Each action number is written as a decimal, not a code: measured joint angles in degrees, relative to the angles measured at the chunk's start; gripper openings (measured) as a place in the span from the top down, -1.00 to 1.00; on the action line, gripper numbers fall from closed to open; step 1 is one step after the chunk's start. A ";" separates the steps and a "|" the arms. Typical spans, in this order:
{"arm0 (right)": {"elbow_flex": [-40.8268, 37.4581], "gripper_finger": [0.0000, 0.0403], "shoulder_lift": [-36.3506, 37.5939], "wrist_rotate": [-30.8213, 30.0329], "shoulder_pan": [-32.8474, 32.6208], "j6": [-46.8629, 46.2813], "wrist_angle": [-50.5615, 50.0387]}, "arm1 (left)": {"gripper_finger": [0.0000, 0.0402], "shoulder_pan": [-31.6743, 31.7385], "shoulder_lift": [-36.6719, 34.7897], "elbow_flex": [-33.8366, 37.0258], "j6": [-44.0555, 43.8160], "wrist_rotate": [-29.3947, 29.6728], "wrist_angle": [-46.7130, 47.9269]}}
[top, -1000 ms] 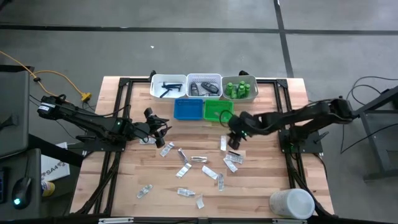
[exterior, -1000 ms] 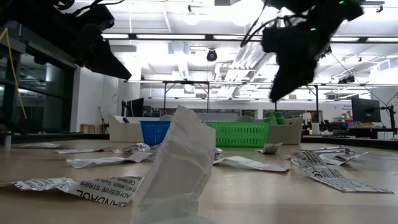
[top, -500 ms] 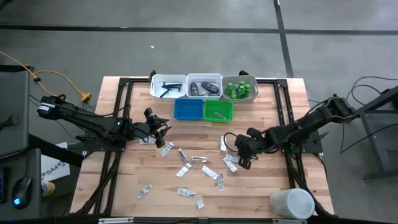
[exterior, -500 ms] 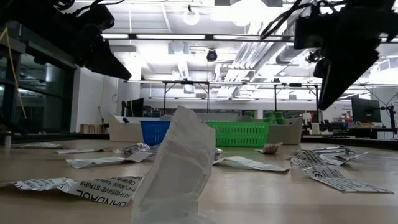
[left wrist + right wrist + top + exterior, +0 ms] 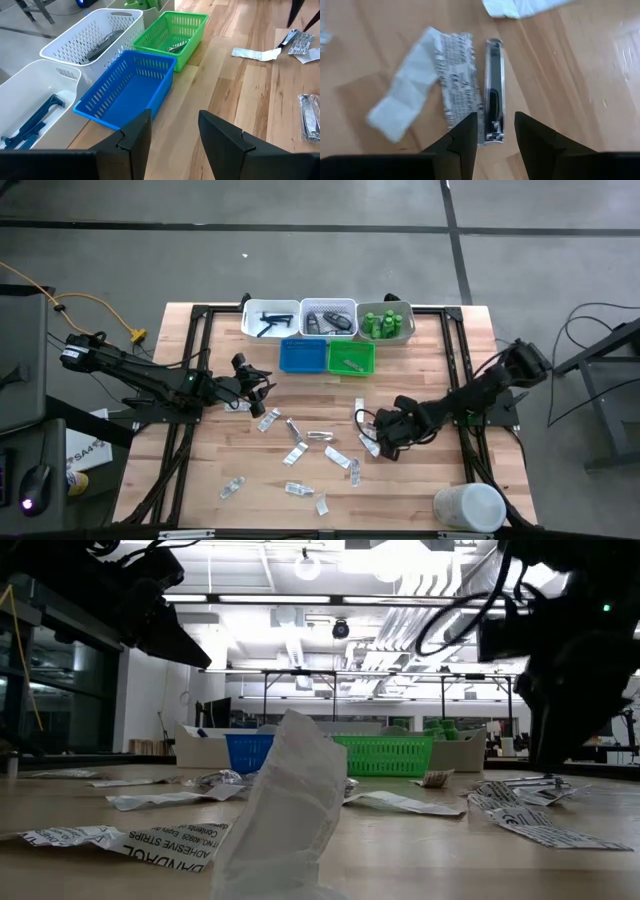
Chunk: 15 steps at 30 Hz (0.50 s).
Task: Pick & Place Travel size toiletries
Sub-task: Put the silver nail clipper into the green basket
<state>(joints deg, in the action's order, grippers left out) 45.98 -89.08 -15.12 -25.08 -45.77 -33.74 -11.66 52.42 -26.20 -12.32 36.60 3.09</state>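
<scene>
Wooden tabletop [image 5: 410, 480] is bounded by a black frame at both sides, with grey floor beyond every edge. Nearest the front edge, at the right corner, a large white container [image 5: 468, 507] is seen standing clear of the work. Flat packets [image 5: 296, 452] are scattered loosely over the middle of the tabletop, mostly apart from one another, which leaves each open to approach from above.

The right hand [image 5: 492, 131] is held low over the right part of that scatter, its fingers parted narrowly and holding nothing. A metal nail clipper [image 5: 493, 90] is lined up lengthwise with the gap between them, a printed packet [image 5: 457, 75] lying just beside it. This alignment is judged to be preparation for a pick. Little room is left on the packet side, so the packet could be caught as well.

The left hand [image 5: 172, 132] is held above bare tabletop at the left, part open and empty, apparently waiting.

Farthest away, 5 trays are grouped at the back edge: a blue tray [image 5: 302, 356] and a green tray [image 5: 350, 357] in front, 3 white trays [image 5: 272, 320] behind. Green bottles [image 5: 385, 324] are already sorted into the right-hand white one. Open tabletop separates scatter from trays.
</scene>
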 joint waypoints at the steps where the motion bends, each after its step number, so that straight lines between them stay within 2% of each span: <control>1: 0.00 0.39 -0.62 -0.24 0.12 -0.65 -0.17 | 0.20 0.01 0.00 0.00 0.00 0.00 0.00; 15: 0.00 0.39 -1.36 -1.36 1.60 -2.15 -1.05 | 0.20 0.02 0.00 0.00 0.02 0.00 0.04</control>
<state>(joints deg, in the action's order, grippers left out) 45.98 -90.43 -16.49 -23.49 -47.92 -34.80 -11.64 52.42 -26.20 -12.29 36.60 3.14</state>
